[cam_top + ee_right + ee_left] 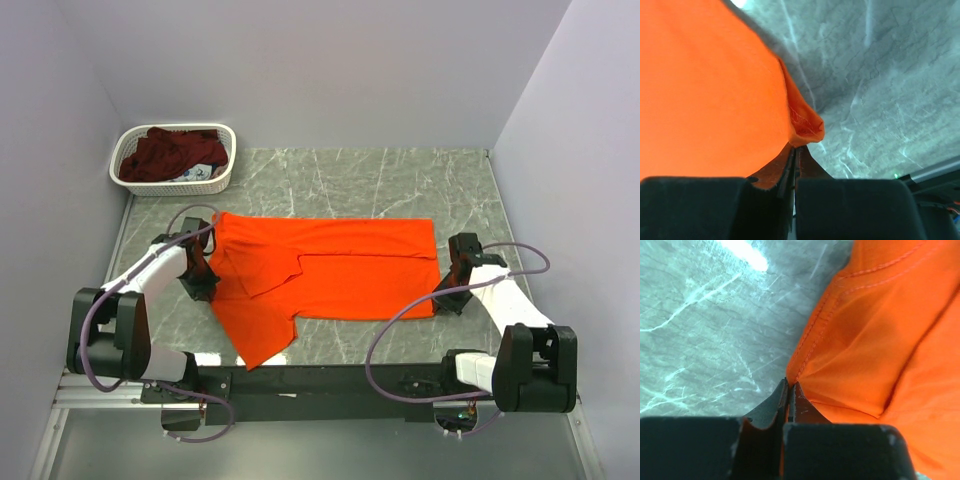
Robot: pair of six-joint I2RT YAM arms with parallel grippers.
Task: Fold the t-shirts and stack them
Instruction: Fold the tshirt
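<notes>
The orange t-shirt (330, 270) lies partly folded across the middle of the marble table, with a flap hanging toward the near edge at the left. My left gripper (200, 280) sits at the shirt's left edge. In the left wrist view it (790, 385) is shut on a stitched hem of the orange t-shirt (870, 340). My right gripper (452, 290) is at the shirt's near right corner. The right wrist view shows it (796, 148) shut on that bunched corner of the orange t-shirt (710, 90). A maroon t-shirt (165, 155) lies crumpled in the basket.
The white lattice basket (170, 186) stands at the back left corner of the table (400, 180). Pale walls close in the left, back and right sides. Both arm bases and their purple cables sit along the near rail.
</notes>
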